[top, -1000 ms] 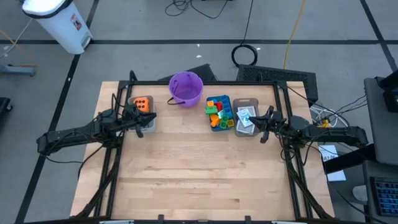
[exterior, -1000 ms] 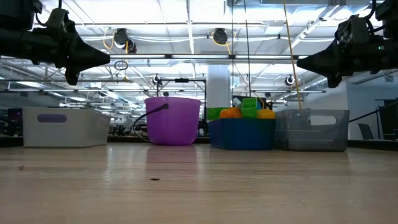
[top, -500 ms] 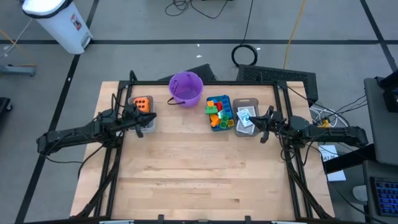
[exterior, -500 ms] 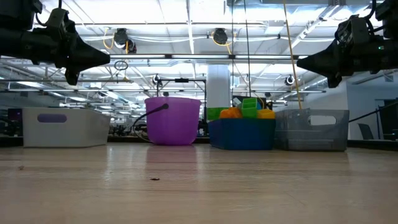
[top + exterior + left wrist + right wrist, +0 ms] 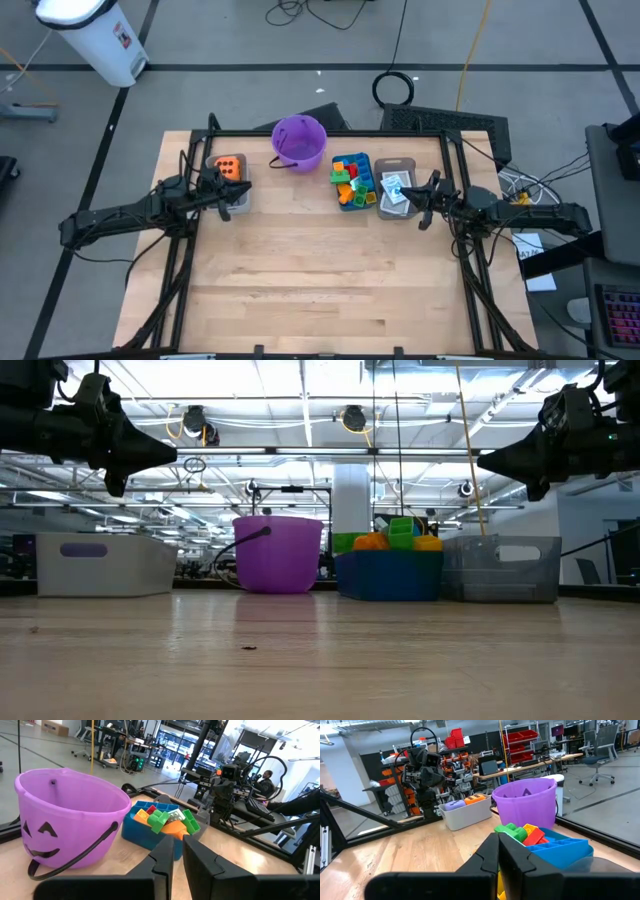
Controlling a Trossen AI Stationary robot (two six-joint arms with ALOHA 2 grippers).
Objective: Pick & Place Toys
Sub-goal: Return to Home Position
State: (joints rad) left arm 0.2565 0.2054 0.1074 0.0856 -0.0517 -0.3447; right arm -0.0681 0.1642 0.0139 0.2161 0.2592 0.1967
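Note:
Bright bricks (image 5: pixel 349 178) lie heaped in a blue bin (image 5: pixel 390 577) at the table's far side; they also show in the left wrist view (image 5: pixel 167 820). An orange die (image 5: pixel 229 168) and a purple die (image 5: pixel 454 805) lie in a grey bin (image 5: pixel 105 565) at the far left. Picture cards (image 5: pixel 393 187) lie in a clear bin (image 5: pixel 500 570). My left gripper (image 5: pixel 243 197) hangs slightly open and empty in the air beside the grey bin. My right gripper (image 5: pixel 417 208) hangs shut and empty in the air beside the clear bin. Both point toward the table's middle.
A purple bucket (image 5: pixel 298 140) with a black handle stands between the grey bin and the blue bin. The bins and the bucket stand in a row along the far edge. The bare wooden tabletop (image 5: pixel 320 280) stretches from the row to the near edge.

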